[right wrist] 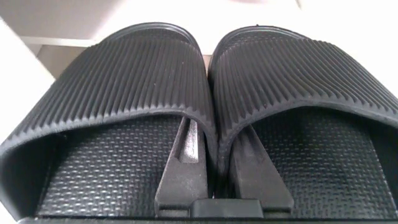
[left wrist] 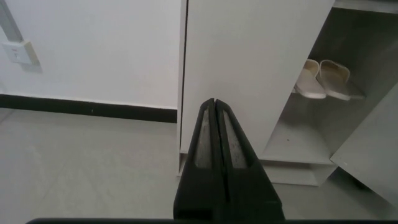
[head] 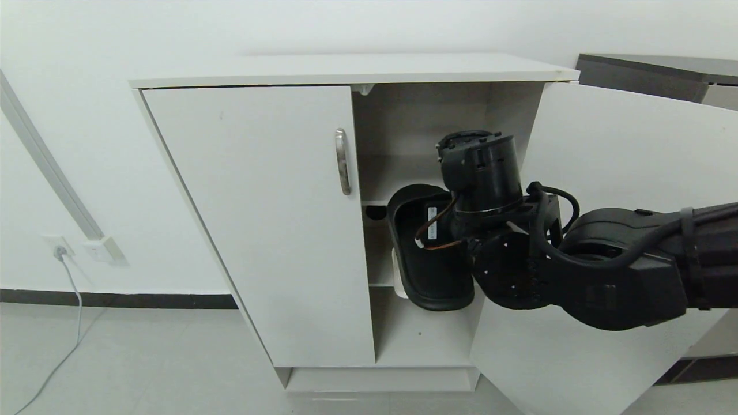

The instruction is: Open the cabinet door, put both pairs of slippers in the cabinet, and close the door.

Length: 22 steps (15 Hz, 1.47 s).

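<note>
The right gripper [right wrist: 214, 154] has one finger [right wrist: 185, 168] inside each of the black slippers [right wrist: 149, 68], clamping their adjoining inner walls together. It holds the pair in the open right half of the cabinet [head: 346, 69], beside the swung-out right door [head: 622, 150]. The left gripper [left wrist: 215, 109], its fingers pressed flat together on nothing, hovers before the closed left door [head: 259, 230], and white slippers [left wrist: 323, 79] lie on a shelf inside.

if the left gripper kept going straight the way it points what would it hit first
Probably the closed left door: the shut left gripper points at that panel, not the open side. Depth is unclear.
</note>
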{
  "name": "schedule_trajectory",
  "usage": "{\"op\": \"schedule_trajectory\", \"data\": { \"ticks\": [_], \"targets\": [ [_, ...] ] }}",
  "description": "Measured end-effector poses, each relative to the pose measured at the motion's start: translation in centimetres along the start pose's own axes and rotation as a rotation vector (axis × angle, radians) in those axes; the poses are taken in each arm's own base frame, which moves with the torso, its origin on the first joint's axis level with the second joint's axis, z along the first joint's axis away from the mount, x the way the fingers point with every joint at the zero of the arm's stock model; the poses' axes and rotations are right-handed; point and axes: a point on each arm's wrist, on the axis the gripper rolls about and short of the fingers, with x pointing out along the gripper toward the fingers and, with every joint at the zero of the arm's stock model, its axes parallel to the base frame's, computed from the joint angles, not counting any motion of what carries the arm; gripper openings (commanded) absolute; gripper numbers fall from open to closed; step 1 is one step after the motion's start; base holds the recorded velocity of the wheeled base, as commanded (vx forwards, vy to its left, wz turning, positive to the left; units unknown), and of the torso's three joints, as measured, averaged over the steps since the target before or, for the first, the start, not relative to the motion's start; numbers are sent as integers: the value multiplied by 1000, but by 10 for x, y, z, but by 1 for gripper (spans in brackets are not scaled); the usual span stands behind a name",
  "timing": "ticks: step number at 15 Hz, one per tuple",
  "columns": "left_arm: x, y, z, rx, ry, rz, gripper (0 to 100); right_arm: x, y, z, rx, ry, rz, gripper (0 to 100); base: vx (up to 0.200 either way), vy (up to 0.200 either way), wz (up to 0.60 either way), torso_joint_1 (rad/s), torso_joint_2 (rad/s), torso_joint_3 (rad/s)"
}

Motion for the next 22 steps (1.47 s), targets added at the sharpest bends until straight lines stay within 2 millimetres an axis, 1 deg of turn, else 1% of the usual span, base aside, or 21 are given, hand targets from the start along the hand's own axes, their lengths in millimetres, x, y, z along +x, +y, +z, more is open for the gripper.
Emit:
{"op": "schedule_trajectory", "data": {
  "ticks": [1, 6, 13, 15, 17, 19, 22],
  "targets": [
    [0, 0, 0, 0, 0, -1, 0, 2, 0, -1, 0, 1, -3, 0, 0, 0, 0, 0, 0, 0],
    [0, 0, 0, 0, 0, -1, 0, 6, 2, -6, 3, 8, -6, 0, 200, 0, 0, 4, 0, 3],
    [0, 0, 0, 0, 1, -1, 0, 10, 1, -6, 5, 10, -7, 0, 200, 0, 0, 3, 2, 1],
    [0, 0, 0, 0, 1, -1, 0, 14, 0, -4, 13, 10, 1, 0, 0, 0, 0, 0, 0, 0],
    [0, 0, 0, 0, 1, 0, 0, 23, -2, -3, 20, 10, -5, 0, 0, 0, 0, 0, 0, 0],
    [0, 0, 0, 0, 0, 0, 0, 39, -2, 2, 42, -3, -14, 0, 0, 0, 0, 0, 0, 0],
    [0, 0, 0, -1, 0, -1, 0, 65, -5, 5, 61, -12, -38, 0, 0, 0, 0, 0, 0, 0]
  ]
}}
